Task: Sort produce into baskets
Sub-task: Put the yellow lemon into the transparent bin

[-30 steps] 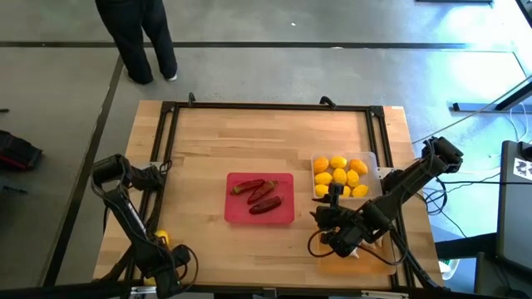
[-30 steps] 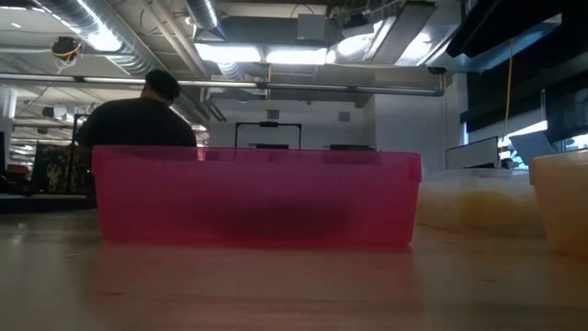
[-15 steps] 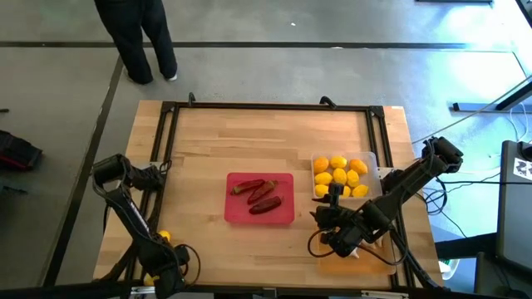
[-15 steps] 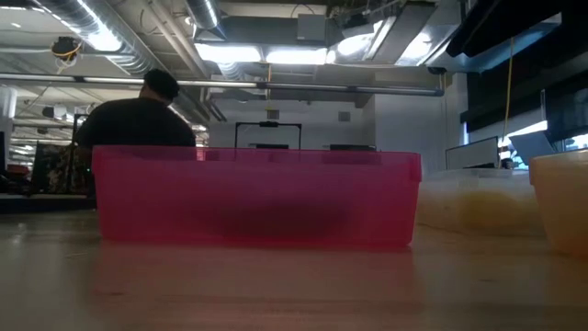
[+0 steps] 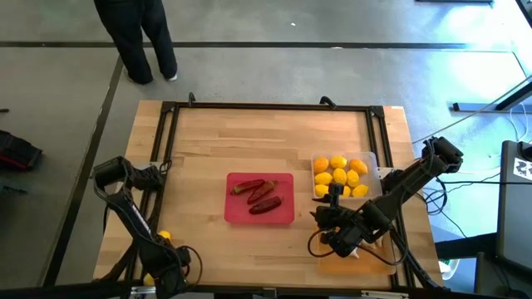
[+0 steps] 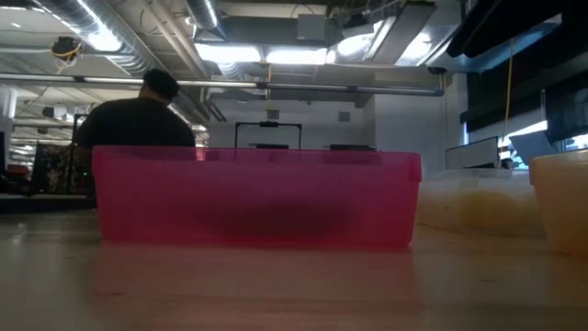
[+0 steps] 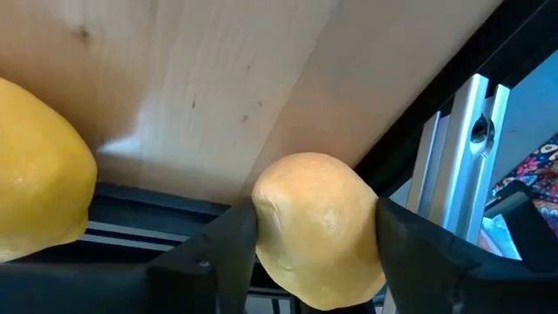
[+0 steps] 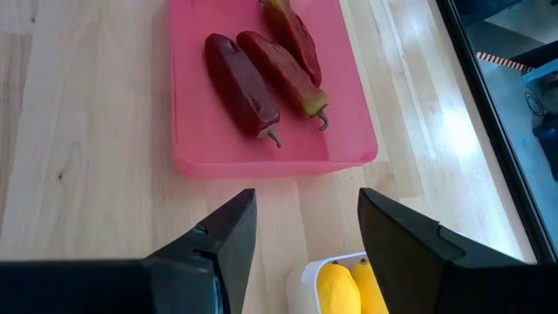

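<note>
My left gripper [image 5: 160, 247] is at the table's near left corner, shut on a yellow lemon [image 7: 318, 231]. A second lemon [image 7: 35, 174] shows close beside it. My right gripper [image 5: 330, 208] is open and empty, between the red tray [image 5: 259, 199] and the orange tray [image 5: 370, 259]. The red tray holds three dark red chili peppers [image 8: 261, 74]. The clear tray [image 5: 342, 178] holds several lemons [image 5: 339, 176]. A whitish bit [image 5: 353, 253] shows in the orange tray, mostly hidden by my right arm. My left gripper pinches the lemon between its two fingers, one finger [image 7: 228, 253] on each of two opposite sides [image 7: 266, 235]. I cannot tell whether the lemon is lifted clear or resting on something.
A black metal frame [image 5: 266, 106] runs around the table's edges. A person [image 5: 137, 37] stands beyond the far left corner. In the low view the red tray [image 6: 257, 198] stands in the middle, the clear tray [image 6: 469, 207] and orange tray [image 6: 560, 211] to its right.
</note>
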`<action>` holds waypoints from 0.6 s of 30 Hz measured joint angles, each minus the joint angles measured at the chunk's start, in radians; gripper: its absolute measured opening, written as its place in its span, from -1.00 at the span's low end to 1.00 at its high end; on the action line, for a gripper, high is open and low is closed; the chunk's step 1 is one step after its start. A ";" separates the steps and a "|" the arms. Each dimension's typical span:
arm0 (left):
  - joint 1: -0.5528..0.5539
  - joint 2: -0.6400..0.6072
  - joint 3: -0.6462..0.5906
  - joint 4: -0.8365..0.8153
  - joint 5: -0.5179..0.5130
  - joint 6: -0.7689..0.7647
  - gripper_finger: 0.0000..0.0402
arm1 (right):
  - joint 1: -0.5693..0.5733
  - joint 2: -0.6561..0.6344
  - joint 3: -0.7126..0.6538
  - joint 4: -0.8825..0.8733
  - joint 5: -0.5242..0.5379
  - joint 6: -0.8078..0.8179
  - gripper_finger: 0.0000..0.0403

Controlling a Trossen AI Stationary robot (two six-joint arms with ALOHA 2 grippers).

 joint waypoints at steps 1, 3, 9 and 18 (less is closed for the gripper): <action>0.002 0.000 0.000 0.000 -0.002 0.009 -0.03 | 0.000 0.000 0.000 0.000 0.000 0.000 -0.02; 0.013 0.001 0.000 0.001 0.002 0.027 -0.06 | 0.000 0.000 0.000 0.000 0.000 0.000 -0.02; 0.052 -0.022 -0.005 -0.003 -0.015 0.040 -0.03 | 0.000 0.000 0.000 0.000 0.000 0.000 -0.02; 0.127 -0.088 0.029 -0.018 -0.148 0.115 -0.02 | 0.000 0.000 0.000 0.008 -0.027 0.002 -0.02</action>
